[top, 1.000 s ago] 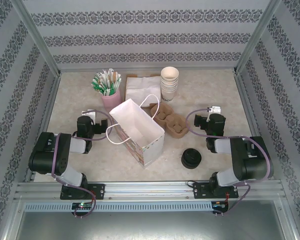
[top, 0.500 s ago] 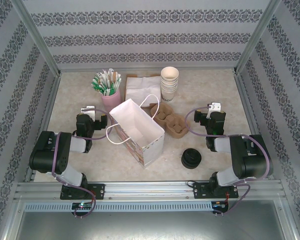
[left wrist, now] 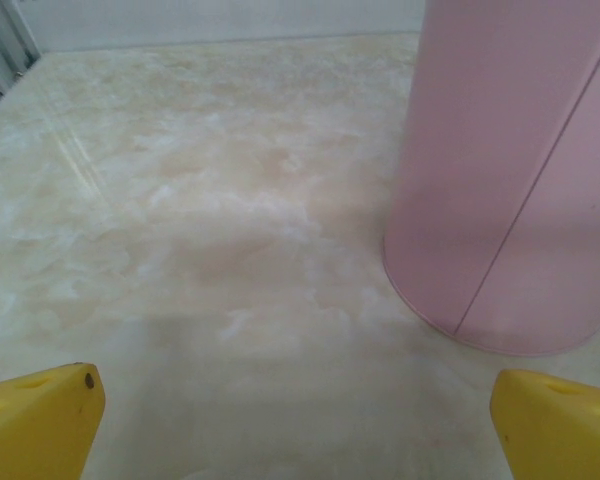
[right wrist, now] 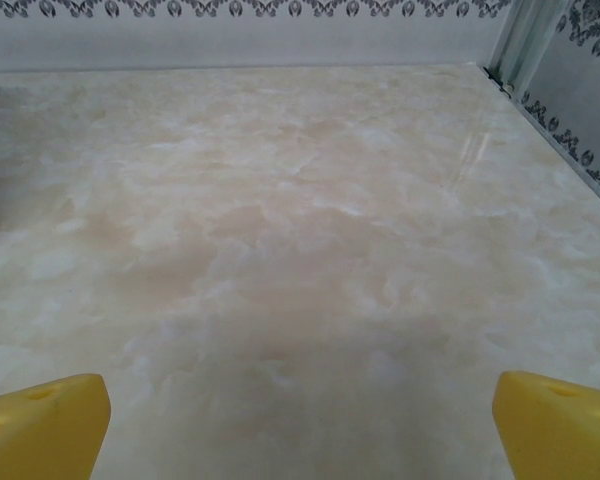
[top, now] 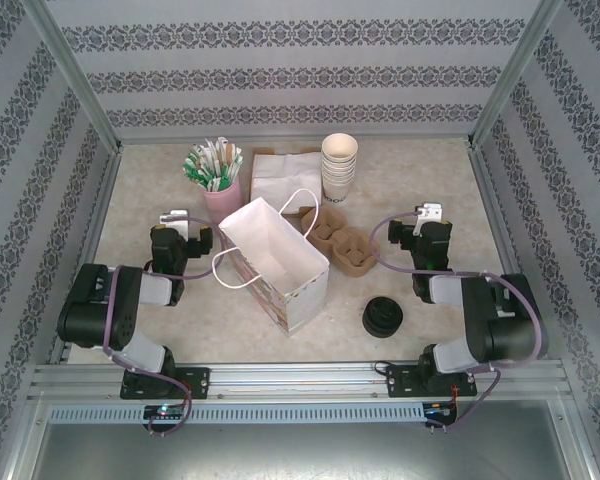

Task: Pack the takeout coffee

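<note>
Both jaws gape wide and hold nothing: left gripper (left wrist: pixel 298 425) by the pink cup (left wrist: pixel 510 180) toward the worktop's (top: pixel 450 180) left edge, right gripper (right wrist: pixel 300 425) toward its right edge. A stack of black lids stands near the front edge, right of the bag (top: pixel 275 262).

Cream-marbled table (right wrist: pixel 300 250), pink tumbler (left wrist: pixel 510 180), white bag (top: pixel 272 255), brown carrier (top: pixel 342 246), stacked black lids, and white walls (top: pixel 300 85) striped with black damask.

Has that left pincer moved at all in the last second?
Yes. In the overhead view the left pincer has crept up the picture, drawing nearer level with the pink cup.
</note>
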